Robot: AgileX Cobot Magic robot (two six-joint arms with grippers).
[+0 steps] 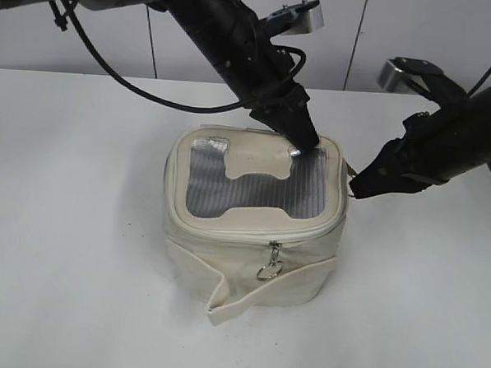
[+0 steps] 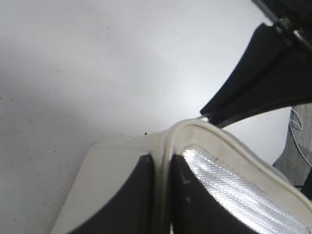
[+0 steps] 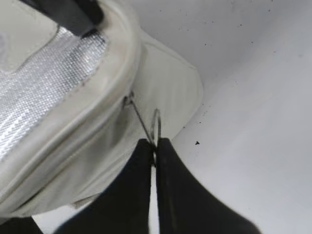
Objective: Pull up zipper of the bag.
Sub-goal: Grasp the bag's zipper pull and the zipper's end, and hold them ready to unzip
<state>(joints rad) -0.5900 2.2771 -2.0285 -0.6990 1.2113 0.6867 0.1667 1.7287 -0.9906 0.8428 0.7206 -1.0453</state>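
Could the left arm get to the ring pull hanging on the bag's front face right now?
Probably not: the left gripper is clamped on the lid's rear rim, steadying the bag. The front ring pull itself hangs unobstructed.

A white table carries the cream bag.

A white table with tiny dark specks, and behind it what seems a pale panelled wall.

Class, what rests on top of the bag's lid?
The left hand pinches the lid's back rim. Grey mesh shows around a cream patch. The bag's inside is hidden.
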